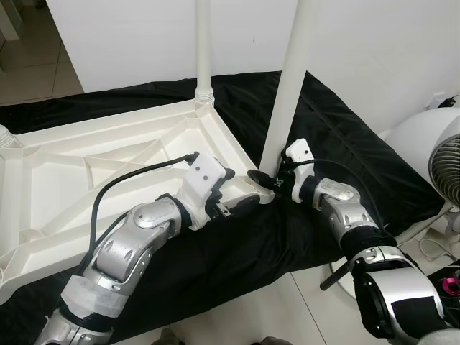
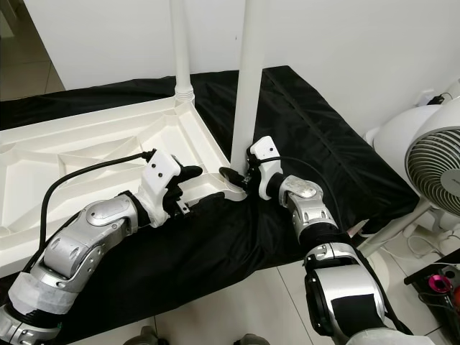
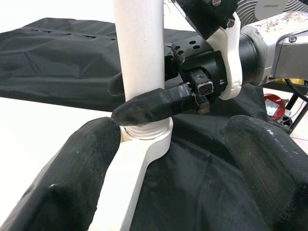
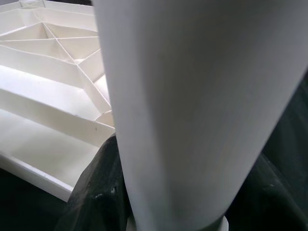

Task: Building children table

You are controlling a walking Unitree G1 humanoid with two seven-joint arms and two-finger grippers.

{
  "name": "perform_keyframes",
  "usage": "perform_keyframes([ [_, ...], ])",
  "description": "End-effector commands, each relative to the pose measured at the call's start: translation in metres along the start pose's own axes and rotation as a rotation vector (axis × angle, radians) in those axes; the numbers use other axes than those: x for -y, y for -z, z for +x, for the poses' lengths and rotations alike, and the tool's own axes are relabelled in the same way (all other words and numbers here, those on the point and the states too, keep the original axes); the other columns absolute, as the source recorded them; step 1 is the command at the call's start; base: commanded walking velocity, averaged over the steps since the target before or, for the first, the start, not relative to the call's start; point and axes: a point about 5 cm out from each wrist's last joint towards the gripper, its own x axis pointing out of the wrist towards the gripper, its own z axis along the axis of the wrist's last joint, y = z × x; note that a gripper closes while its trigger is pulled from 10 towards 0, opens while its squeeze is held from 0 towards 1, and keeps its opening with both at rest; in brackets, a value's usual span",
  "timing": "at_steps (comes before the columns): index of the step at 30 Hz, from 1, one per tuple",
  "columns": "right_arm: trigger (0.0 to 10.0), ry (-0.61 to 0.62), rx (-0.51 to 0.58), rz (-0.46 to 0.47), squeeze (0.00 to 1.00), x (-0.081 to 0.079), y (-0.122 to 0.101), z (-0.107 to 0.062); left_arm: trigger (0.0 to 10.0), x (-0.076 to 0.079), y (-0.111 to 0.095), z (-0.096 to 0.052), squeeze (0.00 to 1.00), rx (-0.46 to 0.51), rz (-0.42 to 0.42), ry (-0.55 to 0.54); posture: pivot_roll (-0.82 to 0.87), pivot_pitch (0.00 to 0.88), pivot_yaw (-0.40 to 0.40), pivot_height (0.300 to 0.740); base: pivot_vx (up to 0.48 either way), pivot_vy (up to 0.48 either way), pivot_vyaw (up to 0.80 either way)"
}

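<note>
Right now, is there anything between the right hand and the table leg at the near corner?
Nothing visible is. The right hand already closes its fingers around the white leg just above the corner socket. The left hand sits open beside that corner.

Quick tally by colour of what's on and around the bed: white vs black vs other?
White: 4 (tabletop, near leg, far leg, fan)
Black: 1 (bed cover)
Pink: 1 (item on the floor)
Total: 6
</note>
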Motion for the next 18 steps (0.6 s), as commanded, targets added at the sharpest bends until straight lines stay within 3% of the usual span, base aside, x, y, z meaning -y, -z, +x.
perform_keyframes([
  [1,10.0,0.065,-0.026,0.046,0.00,-0.001,0.006,0.003,10.0,0.002,-0.002,-0.001,0.00,0.001,0.007,0.032,-0.04,0.000,-0.017,0.740,0.000,0.000,0.00],
  [8,10.0,0.215,-0.011,0.099,0.00,-0.004,0.006,0.011,10.0,0.004,-0.001,-0.002,0.00,-0.003,0.006,0.037,-0.03,0.000,-0.032,0.740,0.000,0.000,0.00],
  [12,10.0,0.347,0.009,0.156,0.00,-0.019,0.007,0.021,10.0,0.004,0.001,-0.003,0.00,-0.007,0.004,0.034,-0.02,0.000,-0.046,0.740,0.000,0.000,0.00],
  [14,10.0,0.542,0.019,0.214,0.00,-0.032,0.007,0.024,10.0,0.006,0.002,-0.005,0.00,-0.011,0.001,0.031,-0.01,0.000,-0.060,0.740,0.000,0.000,0.00],
  [16,10.0,0.610,0.018,0.225,0.00,-0.036,0.007,0.024,10.0,0.007,0.003,-0.006,0.00,-0.012,0.000,0.030,-0.01,0.000,-0.061,0.740,0.000,0.000,0.00],
  [18,10.0,0.680,0.030,0.251,0.00,-0.053,0.004,0.028,10.0,0.008,0.003,-0.007,0.00,-0.012,-0.004,0.028,-0.01,0.000,-0.068,0.740,0.000,0.000,0.00],
])
